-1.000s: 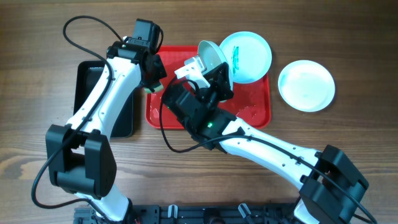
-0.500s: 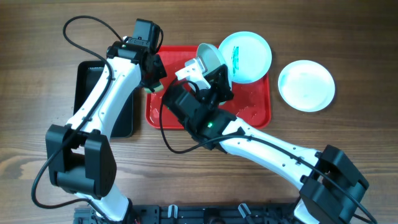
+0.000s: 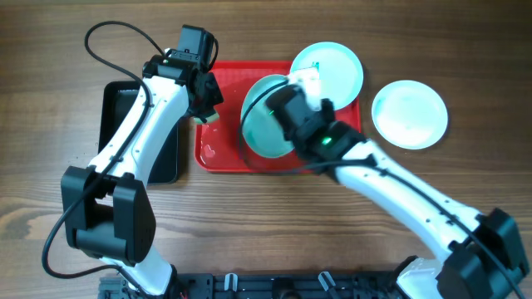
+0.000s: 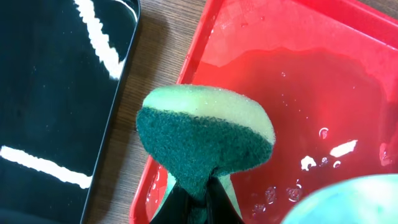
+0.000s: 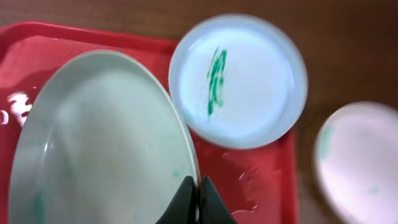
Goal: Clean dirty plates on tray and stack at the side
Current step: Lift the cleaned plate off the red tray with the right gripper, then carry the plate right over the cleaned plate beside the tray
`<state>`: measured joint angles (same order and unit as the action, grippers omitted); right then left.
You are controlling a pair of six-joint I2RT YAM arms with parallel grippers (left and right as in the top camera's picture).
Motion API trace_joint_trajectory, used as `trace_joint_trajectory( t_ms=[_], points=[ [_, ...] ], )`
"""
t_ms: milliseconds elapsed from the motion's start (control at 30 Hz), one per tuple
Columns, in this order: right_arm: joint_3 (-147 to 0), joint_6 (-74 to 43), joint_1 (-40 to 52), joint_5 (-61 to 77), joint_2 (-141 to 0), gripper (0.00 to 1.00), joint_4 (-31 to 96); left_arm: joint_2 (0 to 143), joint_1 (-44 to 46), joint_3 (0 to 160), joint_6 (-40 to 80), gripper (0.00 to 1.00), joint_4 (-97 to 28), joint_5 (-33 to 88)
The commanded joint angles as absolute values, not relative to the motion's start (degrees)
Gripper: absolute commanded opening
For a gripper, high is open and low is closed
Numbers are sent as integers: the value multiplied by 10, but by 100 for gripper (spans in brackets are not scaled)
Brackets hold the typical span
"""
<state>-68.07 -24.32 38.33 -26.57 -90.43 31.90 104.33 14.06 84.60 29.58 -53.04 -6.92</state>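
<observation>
1. The large flat red plastic tray (image 3: 218, 154) with its raised rim has water pooled on its floor; I judge it serves as the wash basin.
2. The right gripper (image 5: 196, 198) is pinched tight on the rim of a pale round shallow plate (image 5: 99, 143), holding it tilted above the tray's middle; this probably offers its face for wiping, since faint green traces remain.
3. The left gripper (image 4: 194, 204) is clamped on a green-and-yellow scouring sponge (image 4: 205, 137) above the tray's left rim; it is near the held plate but apart from it.
4. A pale aqua round plate with a green smear (image 5: 239, 78) waits at the tray's far right corner, overhanging the rim.
5. A third pale round plate (image 3: 409, 114) lies on the wood right of the tray; likely the stack's start.
6. A narrow black tray (image 3: 116, 100) lies left of the red tray.
</observation>
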Motion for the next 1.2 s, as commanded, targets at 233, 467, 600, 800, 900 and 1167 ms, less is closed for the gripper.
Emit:
trace_joint_trajectory(
  t_ms=[233, 467, 600, 800, 900, 1167],
  points=[
    [-691, -335, 227, -15, -885, 4, 338, 1048, 139, 847, 287, 4, -530, -62],
    [-691, -364, 189, -15, -885, 4, 361, 1048, 139, 847, 287, 4, -532, -62],
    [-690, -364, 176, -18, -877, 4, 375, 1048, 139, 847, 287, 4, -532, -62],
    [-690, -365, 172, -45, -844, 4, 397, 1048, 139, 847, 287, 4, -532, -62],
    [-690, -373, 172, -65, -837, 4, 414, 1048, 139, 847, 287, 4, -532, -62],
    [-690, -410, 171, -153, -804, 4, 464, 1048, 140, 847, 287, 4, -532, -62]
  ],
)
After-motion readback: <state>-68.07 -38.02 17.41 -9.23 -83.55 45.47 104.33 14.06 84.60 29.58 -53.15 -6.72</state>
